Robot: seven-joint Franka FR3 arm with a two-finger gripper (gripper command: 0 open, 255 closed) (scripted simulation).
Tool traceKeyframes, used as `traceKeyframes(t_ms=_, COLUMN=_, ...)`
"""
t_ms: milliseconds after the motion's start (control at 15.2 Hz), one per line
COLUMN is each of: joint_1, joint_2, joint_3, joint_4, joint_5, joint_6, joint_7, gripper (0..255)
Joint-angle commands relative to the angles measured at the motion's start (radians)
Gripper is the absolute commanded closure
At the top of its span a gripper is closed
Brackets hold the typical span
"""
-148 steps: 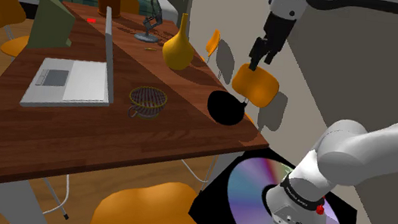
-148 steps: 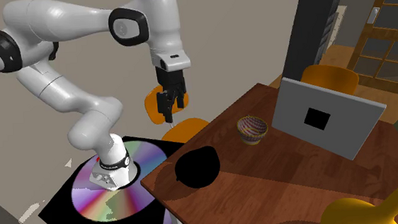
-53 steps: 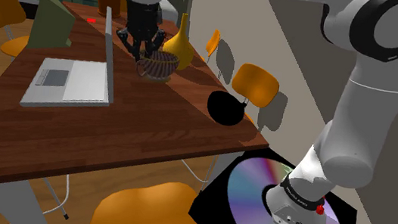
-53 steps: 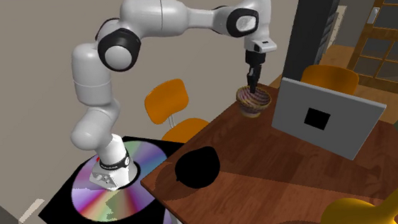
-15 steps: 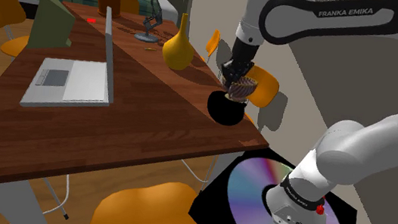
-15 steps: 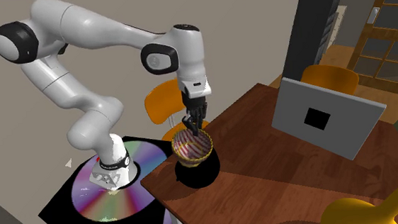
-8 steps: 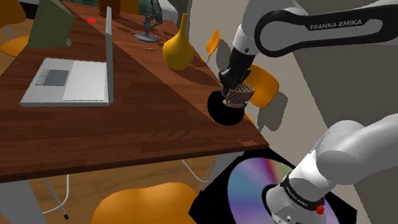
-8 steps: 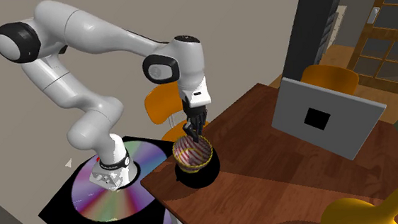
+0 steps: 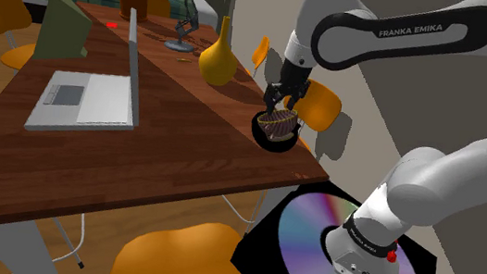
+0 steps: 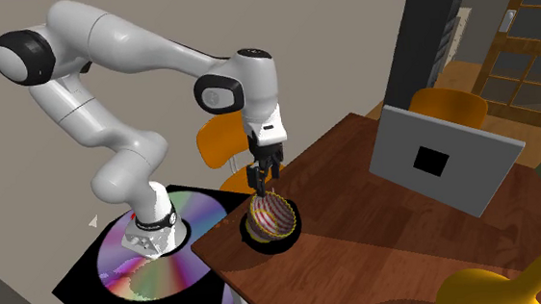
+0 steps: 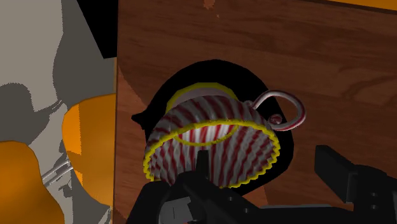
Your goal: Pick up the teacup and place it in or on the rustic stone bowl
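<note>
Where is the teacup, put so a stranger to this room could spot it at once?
Look at the brown wooden table, at the corner nearest the robot's stand, where a black bowl sits under the open gripper. The teacup lies tipped inside it. It alone has red and white stripes, yellow rims and a curled handle.

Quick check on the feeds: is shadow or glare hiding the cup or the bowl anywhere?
Shoulder view: the bowl renders flat black, unshaded, on the shaded part of the table. Second exterior view: the teacup shows stripes and yellow rim clearly, no glare. Wrist view: teacup crisp against the black bowl; grey shadows beside the orange chair.
</note>
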Motion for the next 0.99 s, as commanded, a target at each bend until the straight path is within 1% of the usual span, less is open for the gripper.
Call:
traceKeyframes(t_ms=0, joint_1=0.0, joint_2=0.0, joint_3=0.0, joint_4=0.0, joint_5=0.0, joint_6=0.0, joint_7=0.0, gripper=0)
traceKeyframes(t_ms=132, joint_1=0.0, joint_2=0.0, joint_3=0.0, joint_4=0.0, joint_5=0.0, joint_6=0.0, joint_7=0.0, gripper=0)
traceKeyframes(t_ms=396, joint_1=0.006, joint_2=-0.034, joint_3=0.003, joint_4=0.103, joint_5=0.008, joint_6=-0.137, joint_7=-0.004, gripper=0)
traceKeyframes(t_ms=924, joint_1=0.006, joint_2=-0.034, joint_3=0.003, joint_4=0.103, joint_5=0.008, joint_6=-0.137, joint_7=-0.004, gripper=0)
